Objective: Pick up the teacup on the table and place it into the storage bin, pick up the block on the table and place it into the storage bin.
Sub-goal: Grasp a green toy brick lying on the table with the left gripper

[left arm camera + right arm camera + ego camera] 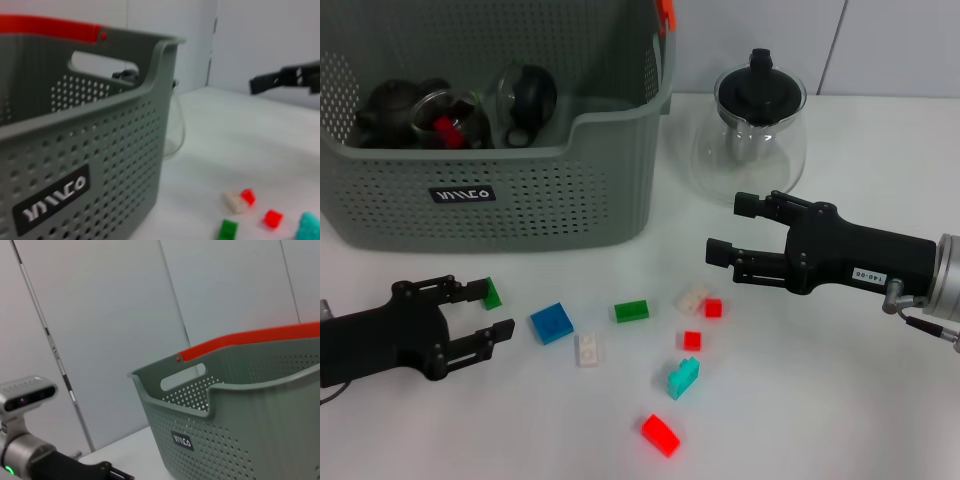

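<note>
While both grippers hover open, storage bin (570, 190) holds dark teaware (395, 105).

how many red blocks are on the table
3 red blocks on the table: one touching the white block, one just nearer, above the teal block, and a bigger one nearest the robot. Something red also sits inside the bin.

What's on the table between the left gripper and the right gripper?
Head view: between the left gripper and right gripper lie a blue block, white block, green block, and a cream block touching a small red one.
</note>
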`<state>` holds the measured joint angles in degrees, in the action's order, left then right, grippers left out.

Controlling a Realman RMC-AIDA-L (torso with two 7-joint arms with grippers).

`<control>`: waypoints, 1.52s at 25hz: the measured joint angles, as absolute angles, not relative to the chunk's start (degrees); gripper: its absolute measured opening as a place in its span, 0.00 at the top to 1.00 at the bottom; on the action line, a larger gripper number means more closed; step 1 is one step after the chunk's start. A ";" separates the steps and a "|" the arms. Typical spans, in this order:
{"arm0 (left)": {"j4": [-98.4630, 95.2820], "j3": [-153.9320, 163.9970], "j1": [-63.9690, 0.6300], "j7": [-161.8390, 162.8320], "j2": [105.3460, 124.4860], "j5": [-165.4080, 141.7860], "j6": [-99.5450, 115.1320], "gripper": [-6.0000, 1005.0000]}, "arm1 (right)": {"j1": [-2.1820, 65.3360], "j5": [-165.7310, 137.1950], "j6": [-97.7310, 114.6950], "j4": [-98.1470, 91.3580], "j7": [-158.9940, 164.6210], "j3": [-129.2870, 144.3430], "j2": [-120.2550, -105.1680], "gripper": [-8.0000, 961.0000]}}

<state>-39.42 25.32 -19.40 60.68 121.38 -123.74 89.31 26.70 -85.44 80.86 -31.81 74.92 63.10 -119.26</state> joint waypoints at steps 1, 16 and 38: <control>-39.33 25.29 -19.45 60.20 121.60 -123.72 88.60 0.39 | 26.67 -85.43 80.89 -31.81 74.93 63.09 -119.26 0.02; -36.25 25.18 -22.40 56.21 124.03 -123.68 73.61 0.40 | 26.48 -85.43 80.97 -30.32 74.68 63.04 -119.12 0.02; -34.67 25.17 -23.00 56.16 124.19 -123.84 68.00 0.40 | 26.27 -85.42 81.05 -30.32 74.65 63.02 -119.00 0.02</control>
<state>-34.67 25.17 -23.00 56.16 124.19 -123.84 68.00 26.27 -85.42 81.05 -30.32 74.65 63.02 -119.00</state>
